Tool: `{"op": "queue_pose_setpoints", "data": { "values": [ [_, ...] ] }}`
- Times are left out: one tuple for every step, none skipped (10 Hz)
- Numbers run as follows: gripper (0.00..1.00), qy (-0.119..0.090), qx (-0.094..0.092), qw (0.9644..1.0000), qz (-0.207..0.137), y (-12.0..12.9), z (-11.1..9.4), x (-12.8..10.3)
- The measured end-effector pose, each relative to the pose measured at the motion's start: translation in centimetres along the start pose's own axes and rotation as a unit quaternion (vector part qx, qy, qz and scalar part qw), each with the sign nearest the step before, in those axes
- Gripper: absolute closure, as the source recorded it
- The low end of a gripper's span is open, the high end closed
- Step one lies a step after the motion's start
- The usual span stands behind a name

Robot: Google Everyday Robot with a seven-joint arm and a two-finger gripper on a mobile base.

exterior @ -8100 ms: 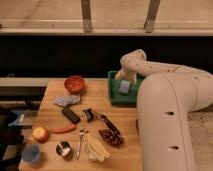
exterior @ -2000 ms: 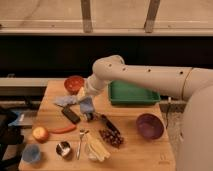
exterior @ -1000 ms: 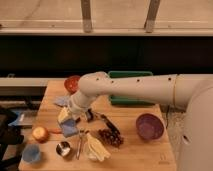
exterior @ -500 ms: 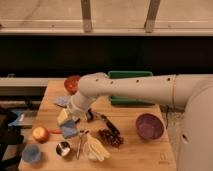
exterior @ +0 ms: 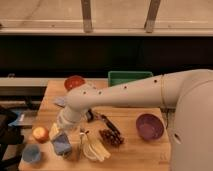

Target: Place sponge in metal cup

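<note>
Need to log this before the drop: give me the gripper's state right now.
Gripper: low at the table's front left, shut on the sponge; the metal cup is hidden underneath.

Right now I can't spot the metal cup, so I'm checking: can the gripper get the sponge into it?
Probably yes: the gripper holds the sponge low over the table's front-left, apparently right above the hidden cup.

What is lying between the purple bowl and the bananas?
In the camera view, grapes lie between the purple bowl and the bananas; the gripper is farther left.
</note>
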Motion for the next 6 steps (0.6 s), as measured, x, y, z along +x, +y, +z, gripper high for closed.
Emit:
{"op": "queue_pose_setpoints", "data": {
  "values": [
    [1.00,0.015,-0.002,0.9999,-0.008,0.7,1.8,0.0],
    [1.00,0.020,-0.001,0.9998,-0.010,0.8,2.3,-0.2],
    [1.00,0.024,0.002,0.9996,-0.011,0.8,2.8,-0.5],
    [1.00,0.028,0.005,0.9995,-0.012,0.7,3.2,-0.7],
    [1.00,0.030,0.009,0.9994,-0.012,0.6,3.3,-0.9],
    [0.99,0.030,0.017,0.9994,-0.010,0.2,3.4,-1.1]
  ]
}}
